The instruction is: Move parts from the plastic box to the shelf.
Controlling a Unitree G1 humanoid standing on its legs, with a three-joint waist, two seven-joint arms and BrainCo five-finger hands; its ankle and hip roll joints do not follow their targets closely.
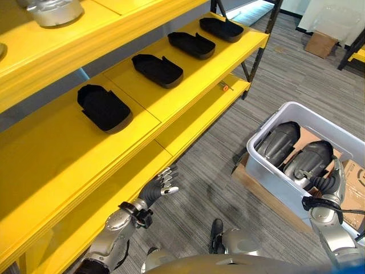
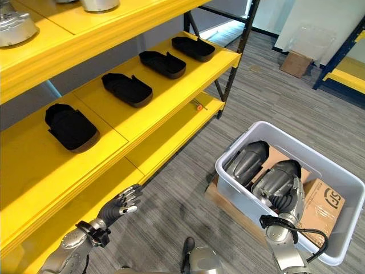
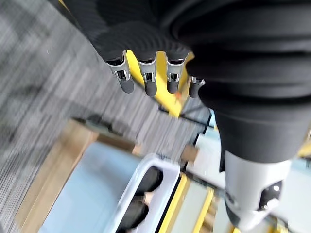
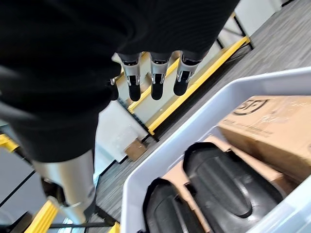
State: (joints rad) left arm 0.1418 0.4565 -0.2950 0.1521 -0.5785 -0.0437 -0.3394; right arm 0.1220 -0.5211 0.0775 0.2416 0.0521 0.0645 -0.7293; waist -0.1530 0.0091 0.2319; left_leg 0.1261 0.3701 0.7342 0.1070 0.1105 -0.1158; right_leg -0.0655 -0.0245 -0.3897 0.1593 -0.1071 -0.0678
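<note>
Silver fingers of the left hand [image 1: 162, 184] are spread and nearly straight, holding nothing, at the lower centre-left of the left eye view; the hand hangs over grey carpet [image 1: 199, 188] just beside the front edge of the yellow shelf [image 1: 57, 154], its forearm rising from the bottom edge. In its own wrist view those fingers [image 3: 146, 77] hang loosely extended with nothing between them.

At the lower right of the same view the right hand [image 1: 335, 181] is raised over the near rim of the plastic box [image 1: 268, 171], fingers pointing up and away. The right wrist view shows its fingers [image 4: 155, 80] straight and empty, above the box and not touching the contents.

2 dark grey metallic parts [image 1: 279, 142] lie side by side in the box on brown cardboard [image 2: 322, 200].

Further off, in the upper half of the frame, 4 black moulded trays [image 1: 102, 107] sit in a row along the middle board of the shelf, all unfilled. On the top board, upper left, a silver metal part [image 1: 54, 10] is partly cut off.
</note>
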